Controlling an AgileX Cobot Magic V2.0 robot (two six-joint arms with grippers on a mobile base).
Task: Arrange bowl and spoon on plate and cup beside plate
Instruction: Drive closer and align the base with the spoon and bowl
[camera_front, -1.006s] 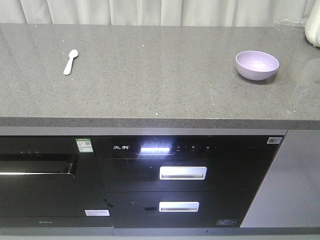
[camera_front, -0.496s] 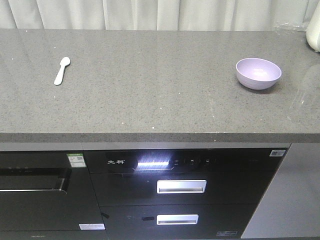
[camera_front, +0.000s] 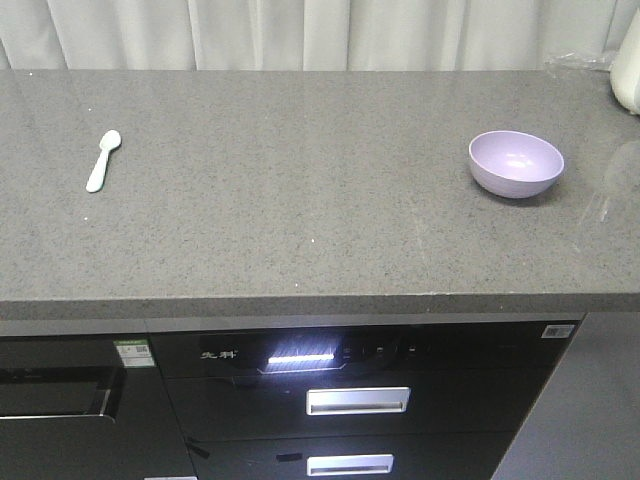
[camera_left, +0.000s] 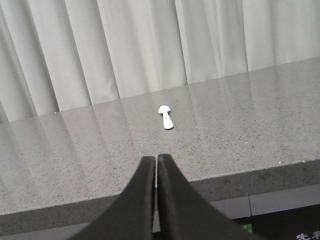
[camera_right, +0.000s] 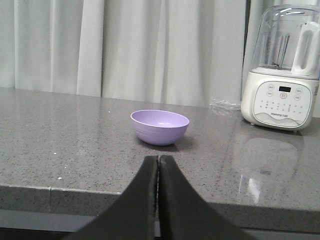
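Off the worktop's (camera_front: 300, 220) front edge, the left gripper (camera_left: 156, 165), pressed together and empty, seemingly lines up on the spoon (camera_front: 103, 160) near the left edge, the right gripper (camera_right: 158, 165) likewise on the bowl (camera_front: 516, 163) near the right edge.

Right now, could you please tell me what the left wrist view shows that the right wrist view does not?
Only the left wrist view shows the spoon, lying alone with its head pointing away from the camera. Only the right wrist view shows the bowl, upright and empty, and a white blender standing to its right. Both show the grey counter and the pale curtain behind it. Each also has dark fingers pressed shut at the bottom edge: the left fingers and the right fingers. Neither shows a plate or cup.
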